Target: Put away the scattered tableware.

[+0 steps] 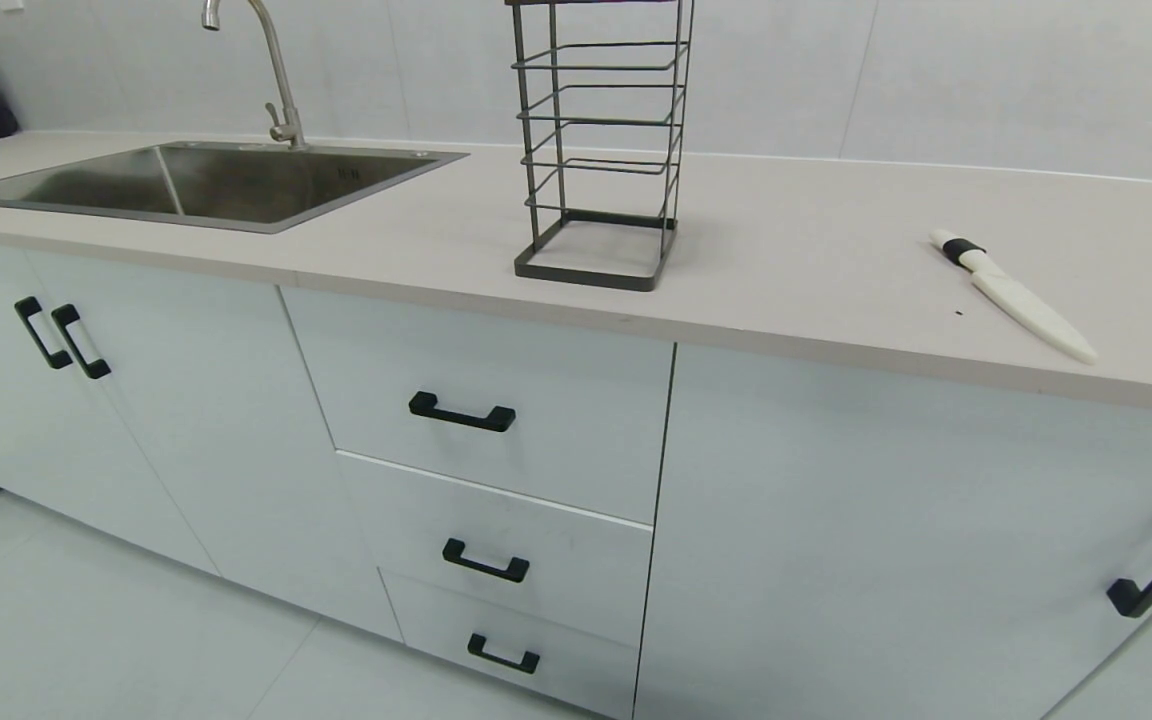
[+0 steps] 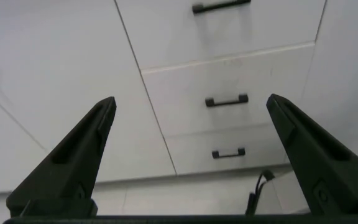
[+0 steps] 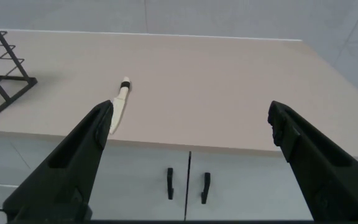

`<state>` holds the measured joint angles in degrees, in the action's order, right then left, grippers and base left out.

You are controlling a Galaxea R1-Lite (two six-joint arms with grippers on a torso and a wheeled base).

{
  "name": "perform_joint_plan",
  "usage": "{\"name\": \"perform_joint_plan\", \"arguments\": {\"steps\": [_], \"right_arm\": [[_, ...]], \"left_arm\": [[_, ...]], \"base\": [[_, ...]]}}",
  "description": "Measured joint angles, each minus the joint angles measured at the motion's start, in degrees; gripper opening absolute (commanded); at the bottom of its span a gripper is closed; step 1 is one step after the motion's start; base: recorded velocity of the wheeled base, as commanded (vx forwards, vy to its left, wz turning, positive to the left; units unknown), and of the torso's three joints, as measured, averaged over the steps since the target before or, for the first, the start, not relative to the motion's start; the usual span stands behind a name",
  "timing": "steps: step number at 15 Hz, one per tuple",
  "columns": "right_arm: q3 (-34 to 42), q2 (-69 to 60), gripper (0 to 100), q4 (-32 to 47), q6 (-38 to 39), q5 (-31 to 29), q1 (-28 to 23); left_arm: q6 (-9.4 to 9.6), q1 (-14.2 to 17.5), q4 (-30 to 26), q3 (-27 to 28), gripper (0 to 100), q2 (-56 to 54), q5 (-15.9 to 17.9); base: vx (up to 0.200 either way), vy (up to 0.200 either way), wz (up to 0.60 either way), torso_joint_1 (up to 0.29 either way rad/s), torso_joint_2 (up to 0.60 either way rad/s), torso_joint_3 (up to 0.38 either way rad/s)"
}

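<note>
Spread wide and holding nothing: left claw (image 2: 191,101) before the drawers (image 2: 229,74), right claw (image 3: 190,107) before the counter (image 1: 816,250). Lies flat near the counter's front edge, right of the rack (image 1: 601,150): knife (image 1: 1014,297). Looks like approach; next needs straddling it squarely.

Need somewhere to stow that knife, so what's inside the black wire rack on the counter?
The wire rack holds nothing on the tiers in view; bare counter shows through its base. Its top is out of frame.
</note>
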<state>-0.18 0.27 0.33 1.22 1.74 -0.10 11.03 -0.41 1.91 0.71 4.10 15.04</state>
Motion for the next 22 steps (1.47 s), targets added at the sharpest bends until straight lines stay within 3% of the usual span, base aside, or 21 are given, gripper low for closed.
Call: {"name": "perform_joint_plan", "arguments": {"steps": [2,5,16,19,22], "right_arm": [[0.02,0.0,100,0.0,0.01,0.0,0.02],[0.02,0.0,100,0.02,-0.02,0.0,0.0],[0.09,0.04,100,0.0,-0.71,0.0,0.05],[0.09,0.06,100,0.0,-0.68,-0.02,0.05],[0.09,0.06,100,0.05,-0.68,-0.02,0.0]], "left_arm": [[-1.38,0.34,0.76,-0.41,100,-2.47,-3.88],[-9.45,0.41,-1.71,-0.57,100,-3.96,-9.63],[-10.39,0.41,-2.02,-0.71,100,-4.23,-10.14],[-10.65,0.41,-1.91,-0.71,100,-4.23,-10.92],[-10.7,0.41,-2.01,-0.71,100,-4.21,-11.03]], "base": [[0.0,0.0,0.0,0.0,0.0,0.0],[0.0,0.0,0.0,0.0,0.0,0.0],[0.0,0.0,-0.11,0.0,0.0,0.0],[0.2,0.0,0.0,-0.002,0.0,0.001],[0.0,0.0,-0.2,0.004,0.0,-0.001]]}}
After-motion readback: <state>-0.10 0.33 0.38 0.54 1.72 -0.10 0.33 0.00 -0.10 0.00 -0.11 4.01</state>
